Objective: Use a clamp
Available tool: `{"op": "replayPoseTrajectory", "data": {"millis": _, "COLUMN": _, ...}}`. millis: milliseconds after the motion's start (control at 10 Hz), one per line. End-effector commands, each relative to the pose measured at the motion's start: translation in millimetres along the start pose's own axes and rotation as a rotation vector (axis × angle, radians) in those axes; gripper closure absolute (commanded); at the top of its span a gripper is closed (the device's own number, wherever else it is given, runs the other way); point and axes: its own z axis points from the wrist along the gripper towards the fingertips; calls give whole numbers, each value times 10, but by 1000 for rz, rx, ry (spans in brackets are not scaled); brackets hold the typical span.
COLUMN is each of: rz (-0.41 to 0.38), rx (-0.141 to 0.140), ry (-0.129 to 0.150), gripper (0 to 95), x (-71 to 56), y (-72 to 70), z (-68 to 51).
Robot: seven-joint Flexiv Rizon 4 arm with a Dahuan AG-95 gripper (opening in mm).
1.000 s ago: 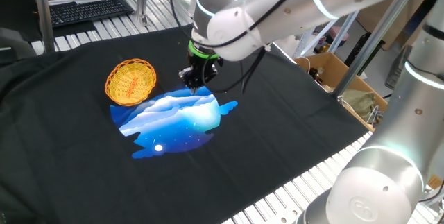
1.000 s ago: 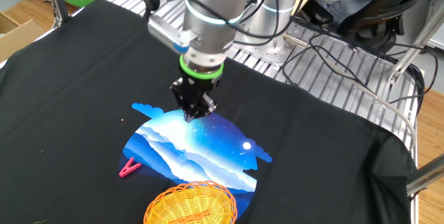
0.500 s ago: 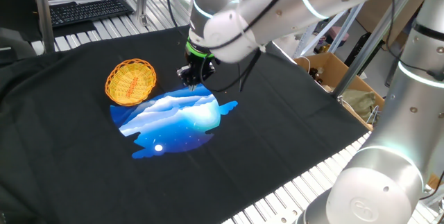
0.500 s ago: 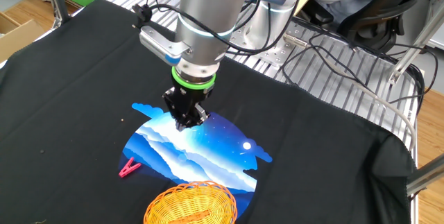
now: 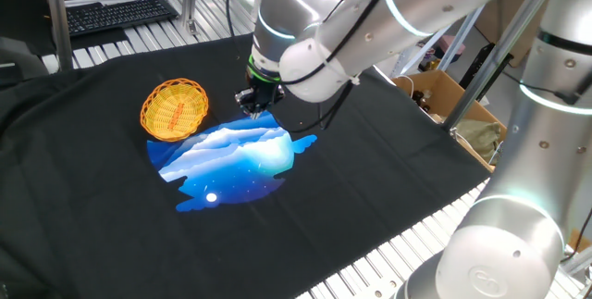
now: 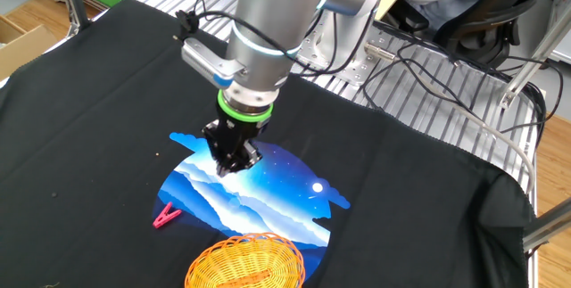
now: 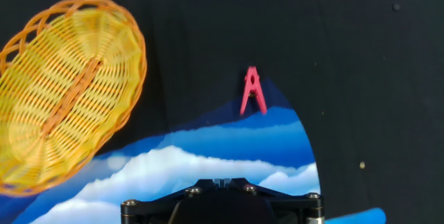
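Note:
The clamp, a tiny pink-red clip (image 7: 253, 92), lies flat at the edge of a blue-and-white picture mat (image 7: 208, 154), ahead of my fingers in the hand view. It also shows in the other fixed view (image 6: 166, 218), on the black cloth by the mat's left edge. My gripper (image 6: 227, 165) hovers over the mat's (image 6: 259, 190) far part, short of the clamp, with its black fingers together and nothing between them. In one fixed view the gripper (image 5: 254, 109) is at the mat's (image 5: 231, 160) upper edge and the clamp is hidden.
A yellow wicker basket (image 5: 174, 108) stands beside the mat, left of the clamp in the hand view (image 7: 62, 92). Black cloth (image 6: 107, 83) covers the table. A keyboard (image 5: 116, 14) and a cardboard box (image 5: 444, 100) sit beyond the cloth.
My gripper has moved across the mat's far edge, toward the side where the clamp and basket lie. The clamp, basket and mat have not moved.

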Motion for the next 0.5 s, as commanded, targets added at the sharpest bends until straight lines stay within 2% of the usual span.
{"op": "replayPoseTrajectory", "data": {"millis": 100, "rz": 0, "rx": 1, "ry": -8, "gripper": 950, "x": -25, "y": -18, "z": 21}}
{"op": "replayPoseTrajectory", "data": {"millis": 200, "rz": 0, "rx": -1, "ry": -16, "gripper": 760, "x": -92, "y": -40, "z": 68}}
{"op": "replayPoseTrajectory", "data": {"millis": 500, "rz": 5, "rx": -4, "ry": -31, "gripper": 760, "x": -208, "y": -94, "z": 139}}
